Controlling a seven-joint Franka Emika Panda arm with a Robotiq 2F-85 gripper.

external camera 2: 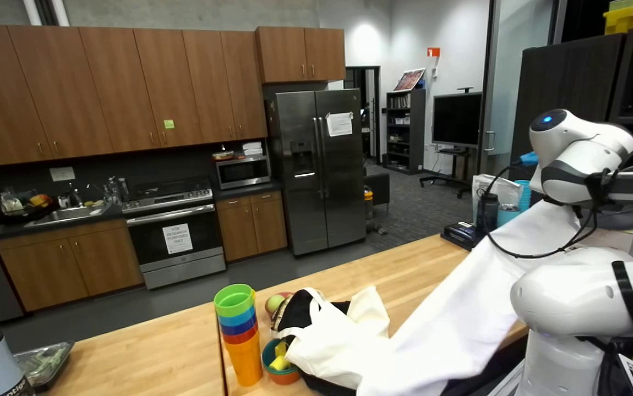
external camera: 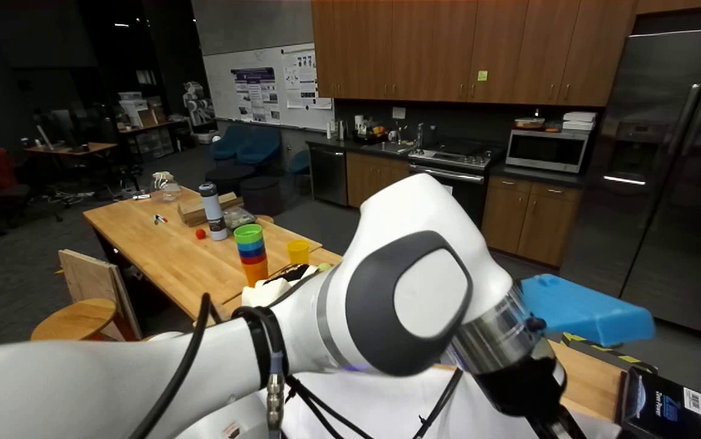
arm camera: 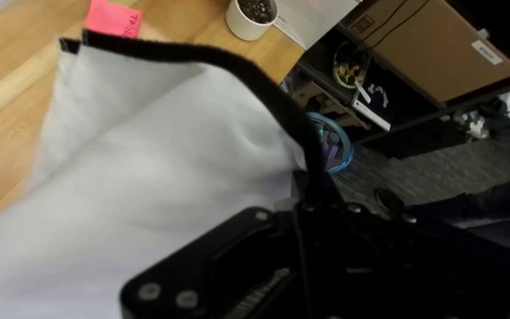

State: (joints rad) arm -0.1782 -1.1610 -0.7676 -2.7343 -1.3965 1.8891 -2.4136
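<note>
In the wrist view my gripper [arm camera: 307, 186] is shut on the black-bordered edge of a white cloth [arm camera: 148, 155], which spreads below and to the left. An exterior view shows this cloth [external camera 2: 476, 297] rising in a slope from the table up to the arm's end, where the arm hides the fingers. There, its lower part lies against a cream tote bag [external camera 2: 333, 352]. In an exterior view the gripper [external camera: 561, 427] reaches the bottom edge of the picture, with white cloth [external camera: 350, 402] beneath the arm.
Stacked coloured cups [external camera 2: 242, 341] and a small bowl [external camera 2: 280, 374] stand beside the bag. A black box [external camera: 667, 405] lies near the table's end, close to a dark bottle [external camera 2: 487, 214]. The wrist view has a pink note [arm camera: 113, 20], a white pot [arm camera: 248, 26] and a blue-rimmed bin [arm camera: 346, 148].
</note>
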